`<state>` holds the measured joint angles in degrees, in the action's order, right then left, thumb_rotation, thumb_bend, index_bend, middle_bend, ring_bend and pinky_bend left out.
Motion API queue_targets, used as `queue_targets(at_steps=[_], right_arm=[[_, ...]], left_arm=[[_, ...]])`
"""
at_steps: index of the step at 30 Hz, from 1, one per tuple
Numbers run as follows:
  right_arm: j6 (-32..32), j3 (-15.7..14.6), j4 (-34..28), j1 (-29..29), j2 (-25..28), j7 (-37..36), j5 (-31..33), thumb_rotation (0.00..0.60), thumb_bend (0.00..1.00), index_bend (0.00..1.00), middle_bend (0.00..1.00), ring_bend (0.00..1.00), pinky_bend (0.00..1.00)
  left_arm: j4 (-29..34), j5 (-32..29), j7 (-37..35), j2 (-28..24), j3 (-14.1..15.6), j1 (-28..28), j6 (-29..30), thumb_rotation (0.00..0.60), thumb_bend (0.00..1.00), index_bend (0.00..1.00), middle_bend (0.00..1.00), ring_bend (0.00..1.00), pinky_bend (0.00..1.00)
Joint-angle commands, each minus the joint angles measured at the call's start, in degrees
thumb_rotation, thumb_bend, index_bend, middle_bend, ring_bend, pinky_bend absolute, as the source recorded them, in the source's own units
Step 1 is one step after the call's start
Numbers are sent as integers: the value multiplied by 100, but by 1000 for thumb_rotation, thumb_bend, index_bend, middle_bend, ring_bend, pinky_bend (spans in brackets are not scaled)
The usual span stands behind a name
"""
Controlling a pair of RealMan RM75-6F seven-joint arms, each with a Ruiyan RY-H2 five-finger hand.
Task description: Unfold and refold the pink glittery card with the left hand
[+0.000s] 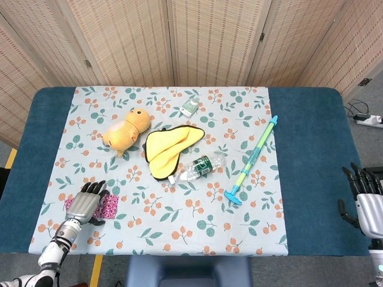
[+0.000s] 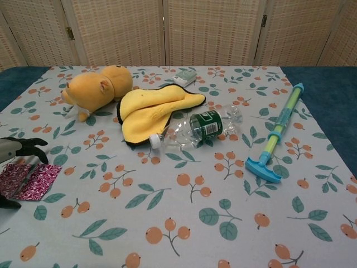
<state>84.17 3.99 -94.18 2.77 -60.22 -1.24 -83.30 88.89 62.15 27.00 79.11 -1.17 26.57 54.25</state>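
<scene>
The pink glittery card (image 1: 106,207) lay flat and opened out on the floral tablecloth (image 1: 179,233) at about eight o'clock from the table's middle, near the front left edge. The left hand (image 1: 87,203) lay over the card's left part with fingers spread, palm down, clasping nothing that could be seen; the chest view showed its dark fingertips (image 2: 34,143) just above the card. The right hand (image 1: 364,203) hung off the table at four o'clock, fingers apart and holding nothing. A plush duck (image 1: 124,129) sat at ten o'clock, a yellow cloth (image 1: 167,146) beside it, then a clear bottle (image 1: 196,168) whose green label was unreadable, and a blue-green pump toy (image 1: 252,159) at three o'clock.
</scene>
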Motion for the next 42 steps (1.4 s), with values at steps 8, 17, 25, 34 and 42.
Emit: queue_targets(at_steps=[8, 17, 25, 34, 42], right_arm=[[-51, 6, 36, 15, -25, -20, 34, 600, 520, 0, 0, 0, 0], [-49, 11, 45, 4, -20, -32, 59, 600, 520, 0, 0, 0, 0], [-54, 10, 68, -9, -25, -48, 80, 600, 520, 0, 0, 0, 0], [-50, 12, 76, -24, -32, -53, 99, 600, 520, 0, 0, 0, 0], [-52, 17, 40, -20, -21, -16, 99, 600, 519, 0, 0, 0, 0]], left_arm=[[36, -197, 52, -48, 11, 119, -58, 559, 199, 265, 0, 0, 0], [88, -265, 91, -63, 31, 212, -70, 562, 205, 262, 0, 0, 0], [367, -491, 268, -186, 111, 328, -155, 563, 205, 224, 0, 0, 0], [370, -708, 348, -167, 131, 457, -185, 566, 206, 225, 0, 0, 0], [286, -676, 327, -91, 182, 478, -87, 571, 205, 295, 0, 0, 0]])
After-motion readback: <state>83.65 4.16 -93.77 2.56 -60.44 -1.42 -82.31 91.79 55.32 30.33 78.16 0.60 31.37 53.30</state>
